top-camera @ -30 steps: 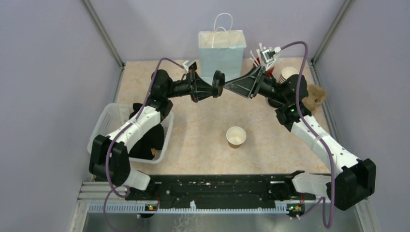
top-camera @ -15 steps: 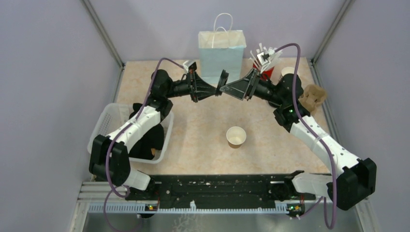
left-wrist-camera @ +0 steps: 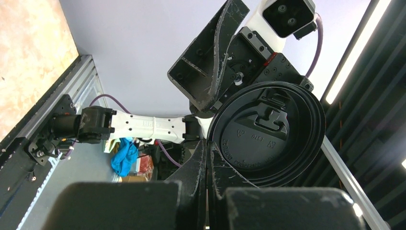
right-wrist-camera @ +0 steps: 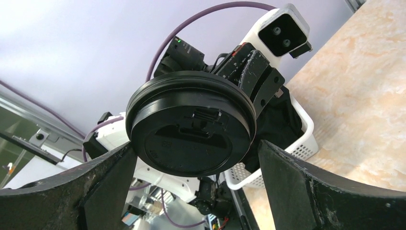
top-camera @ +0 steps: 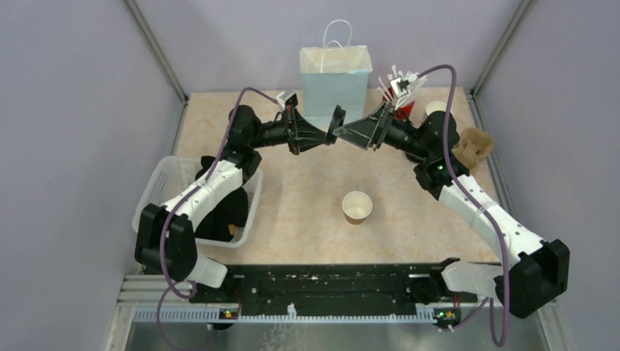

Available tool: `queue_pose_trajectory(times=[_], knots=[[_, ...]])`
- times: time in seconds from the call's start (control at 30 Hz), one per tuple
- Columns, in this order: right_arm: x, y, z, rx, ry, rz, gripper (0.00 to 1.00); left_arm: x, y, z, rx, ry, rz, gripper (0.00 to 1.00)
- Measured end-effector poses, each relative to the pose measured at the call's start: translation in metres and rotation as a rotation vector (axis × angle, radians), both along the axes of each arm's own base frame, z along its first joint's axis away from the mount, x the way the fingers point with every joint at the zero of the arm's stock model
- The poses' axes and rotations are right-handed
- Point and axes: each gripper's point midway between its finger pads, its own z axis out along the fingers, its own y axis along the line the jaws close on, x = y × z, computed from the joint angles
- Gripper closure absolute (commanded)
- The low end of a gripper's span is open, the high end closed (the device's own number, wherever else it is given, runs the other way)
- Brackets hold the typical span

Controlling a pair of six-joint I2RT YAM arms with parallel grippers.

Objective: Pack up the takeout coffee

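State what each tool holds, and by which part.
Left tool pinches the black lid by its rim. Right tool stands open around that lid, holding nothing.

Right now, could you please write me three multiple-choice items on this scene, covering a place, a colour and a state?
1. Where does the paper bag stand?
A) at the back edge of the table
B) inside the basket
C) beside the arms' bases

2. What colour is the lid in the left gripper?
A) white
B) black
C) red

3. How does the mid-table paper cup stand?
A) upright and open
B) lidded
C) on its side

Answers: 1 A, it stands against the far wall; 2 B, both wrist views show it black; 3 A, its white inside shows from above.
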Motion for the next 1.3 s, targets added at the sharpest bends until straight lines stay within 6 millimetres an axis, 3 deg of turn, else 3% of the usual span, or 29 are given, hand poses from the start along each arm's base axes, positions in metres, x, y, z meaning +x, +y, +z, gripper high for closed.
queue_pose_trajectory(times=[0.43, 1.03, 1.2, 1.3], knots=[[0.0, 0.0, 0.001, 0.004, 0.008, 0.001, 0.19, 0.0, 0.0, -0.008, 0.009, 0.018, 0.001, 1.0], [0.001, 0.0, -0.002, -0.002, 0.022, -0.003, 0.26, 0.0, 0.0, -0.012, 0.012, 0.025, 0.001, 1.0], [0.003, 0.0, -0.005, -0.008, 0.033, -0.012, 0.26, 0.001, 0.0, -0.016, 0.028, 0.03, 0.006, 0.68], [0.006, -0.001, -0.008, -0.018, 0.051, -0.029, 0.28, 0.003, 0.002, -0.025, 0.056, 0.031, 0.016, 0.55]])
